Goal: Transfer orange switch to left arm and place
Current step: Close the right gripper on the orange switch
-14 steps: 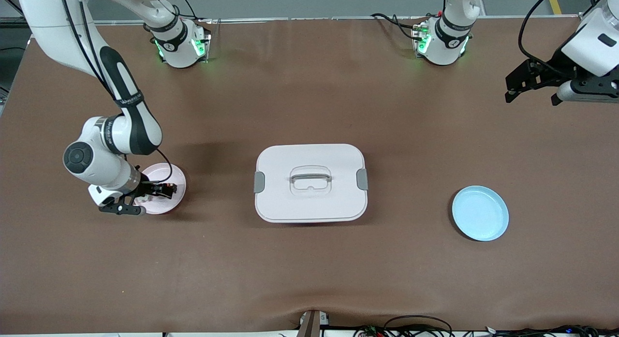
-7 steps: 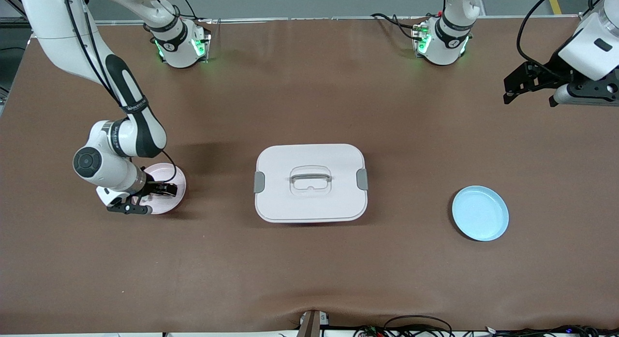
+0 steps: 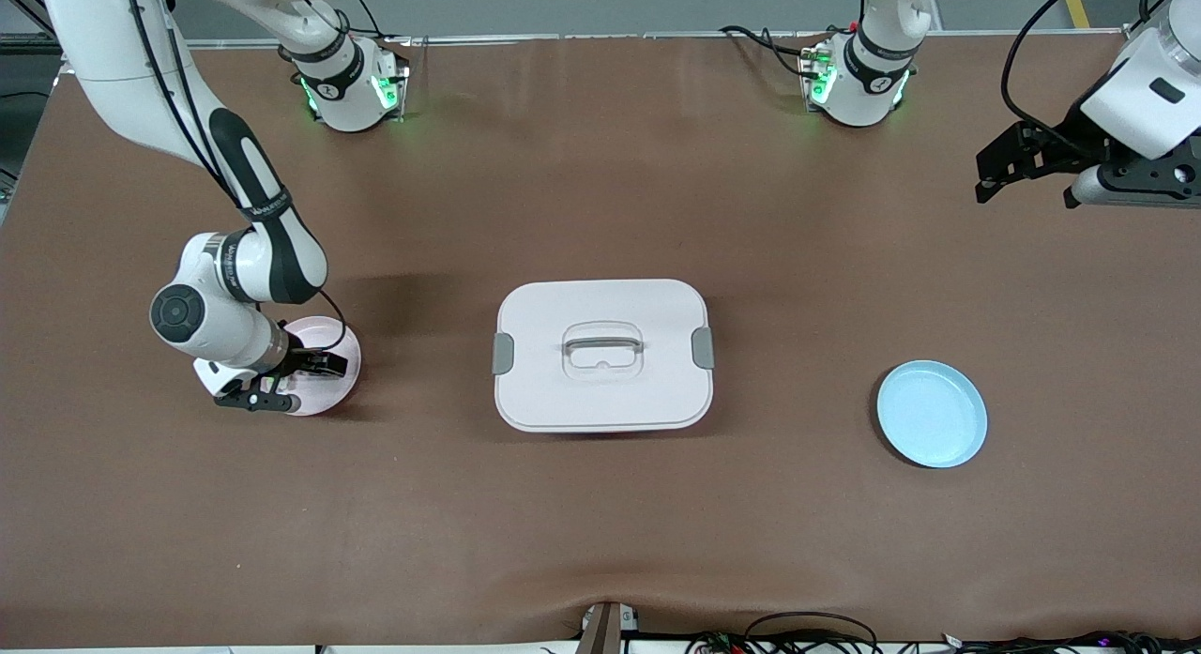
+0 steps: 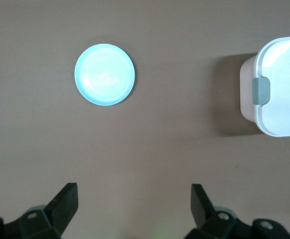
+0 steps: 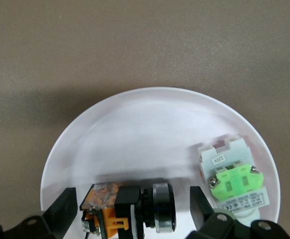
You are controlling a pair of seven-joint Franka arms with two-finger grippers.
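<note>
2 plates (image 3: 932, 413) | brown table (image 3: 600, 523) w/ box (image 3: 602, 354) mid | cables front edge

Arms (image 3: 235, 260): white shells, dark grey joints, black cables. Bases (image 3: 352, 86) lit green. Black two-finger grippers (image 3: 1018, 161).

The left gripper (image 4: 132, 209) hangs high over bare brown table (image 4: 164, 139), its two black fingertips (image 4: 65, 204) spread wide with nothing between them. Below it lies a round pale blue plate (image 4: 105, 74), empty. Well apart from the plate stands the white box (image 4: 279, 89), only one end showing, a grey latch (image 4: 260, 91) on its side.
</note>
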